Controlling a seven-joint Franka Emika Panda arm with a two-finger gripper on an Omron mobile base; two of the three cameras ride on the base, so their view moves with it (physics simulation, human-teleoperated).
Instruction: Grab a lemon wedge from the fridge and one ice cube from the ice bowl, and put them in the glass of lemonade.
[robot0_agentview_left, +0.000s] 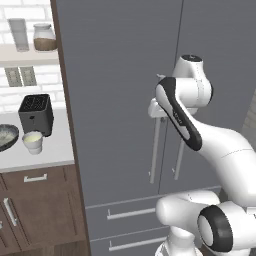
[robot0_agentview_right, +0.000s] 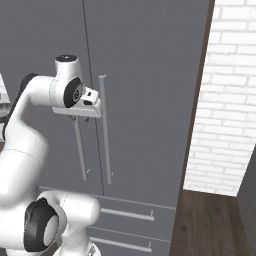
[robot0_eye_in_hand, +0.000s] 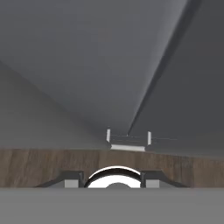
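My pincer (robot0_agentview_right: 80, 118) is open and empty near the handles of the grey fridge (robot0_agentview_left: 120, 100); white brick wall (robot0_agentview_right: 225, 100) right, wood floor (robot0_agentview_right: 210, 225) below.

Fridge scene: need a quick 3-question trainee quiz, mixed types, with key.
1. True or false: both doors of the tall grey double-door fridge stand open.
2. What sits between the fingertips of the two-finger gripper? A) nothing B) a drawer handle C) the black toaster
3. Fill in: the small whitish cup of lemonade stands on the ___, beside the wide dark grey bowl.
Key: 1 false; 2 A; 3 counter.
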